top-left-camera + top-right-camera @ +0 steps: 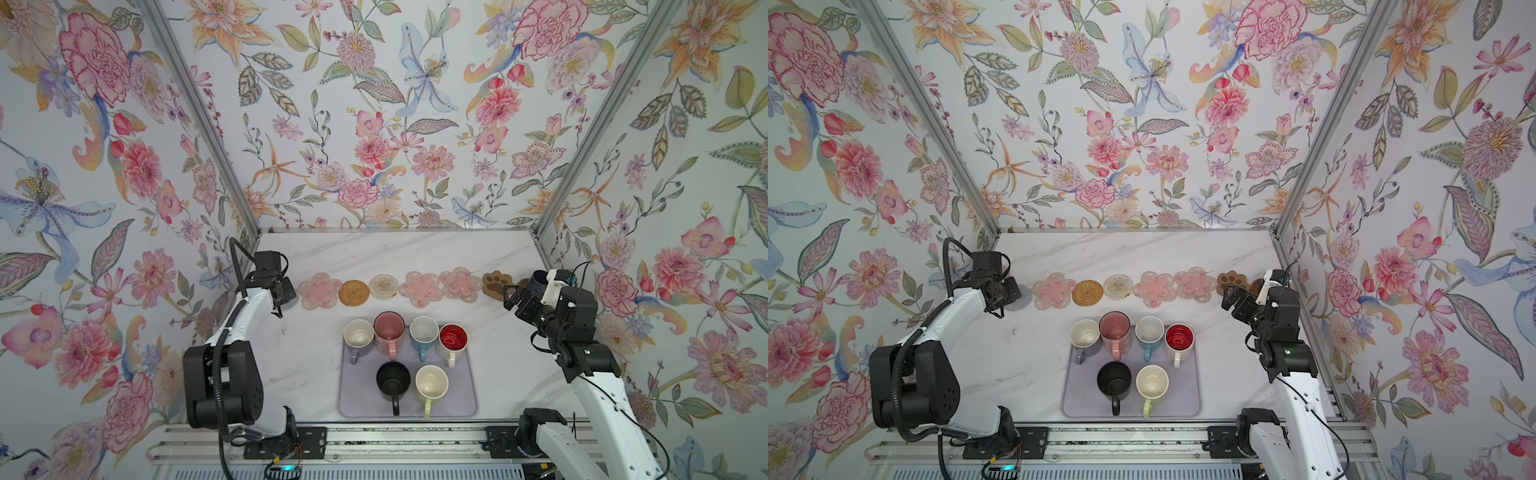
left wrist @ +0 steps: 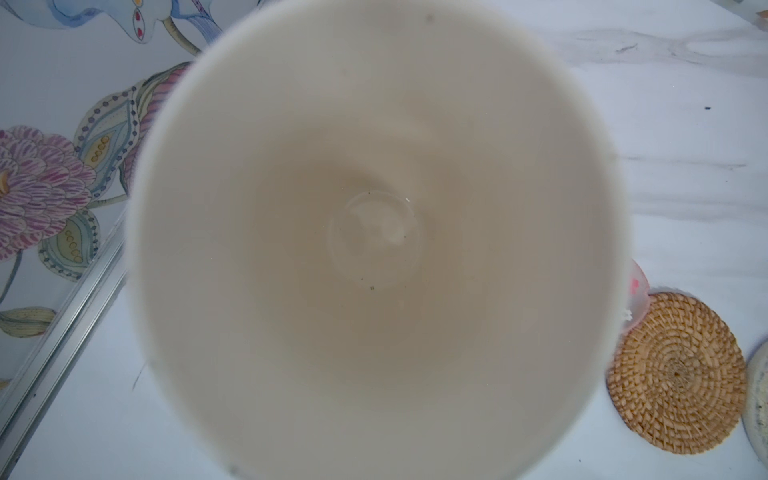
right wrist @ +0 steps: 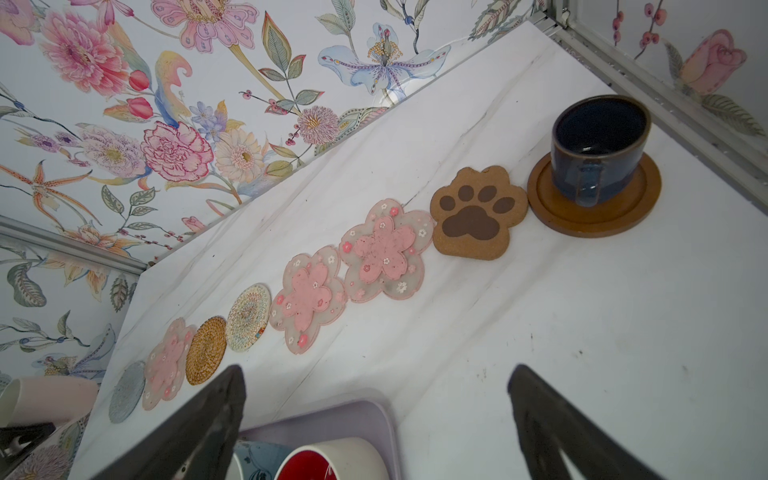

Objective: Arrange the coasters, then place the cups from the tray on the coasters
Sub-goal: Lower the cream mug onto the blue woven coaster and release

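From where I stand I count eight coasters, laid in one line on the marble table just beyond the far edge of the tray. Three are translucent pink flower coasters. There is one each of the others: a tan rattan coaster, a beige woven coaster, a brown paw coaster, a brown disc coaster and a grey knitted coaster. Most of them touch or slightly overlap their neighbours.

There are eight mugs as well. Six stand upright on the pale lavender tray with their handles towards its near edge. In the far row are the lavender mug, pink mug, blue mug and white mug with red inside. In the near row are the black mug and light green mug. The seventh, a small dark navy mug, sits upright on the brown disc coaster, out past the tray's far right corner.

The eighth, the cream-pink mug, is out past the tray's far left corner, by the grey knitted coaster. The left gripper is clamped tight on it, and the wrist view looks straight into its plain cream inside. I cannot tell whether its base rests on anything.

The right gripper hangs off the tray's far right corner with its jaws spread wide and nothing between them. It is near the brown paw coaster and the small dark navy mug and touches neither.
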`<control>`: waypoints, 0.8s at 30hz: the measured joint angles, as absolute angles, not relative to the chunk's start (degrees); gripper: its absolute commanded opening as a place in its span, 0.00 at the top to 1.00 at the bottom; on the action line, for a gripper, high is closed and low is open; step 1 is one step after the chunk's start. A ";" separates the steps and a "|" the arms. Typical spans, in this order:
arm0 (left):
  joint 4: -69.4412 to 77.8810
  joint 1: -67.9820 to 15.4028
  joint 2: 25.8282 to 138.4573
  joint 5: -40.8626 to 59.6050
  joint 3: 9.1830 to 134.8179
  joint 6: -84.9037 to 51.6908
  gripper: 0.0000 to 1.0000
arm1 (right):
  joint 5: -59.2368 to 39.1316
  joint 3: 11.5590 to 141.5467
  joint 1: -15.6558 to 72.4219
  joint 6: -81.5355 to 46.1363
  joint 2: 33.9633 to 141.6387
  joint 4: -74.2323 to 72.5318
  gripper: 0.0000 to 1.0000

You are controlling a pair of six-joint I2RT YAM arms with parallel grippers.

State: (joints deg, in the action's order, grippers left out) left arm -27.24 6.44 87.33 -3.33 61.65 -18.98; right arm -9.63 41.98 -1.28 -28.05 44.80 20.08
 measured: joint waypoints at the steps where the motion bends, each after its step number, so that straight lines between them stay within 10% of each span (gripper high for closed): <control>1: -27.27 6.70 88.20 -3.14 62.26 -18.74 1.00 | -9.63 41.98 -1.28 -27.90 44.80 20.10 0.01; 24: -27.40 7.22 96.14 -1.39 65.41 -16.29 1.00 | -9.63 42.02 -1.39 -27.18 45.50 20.36 0.01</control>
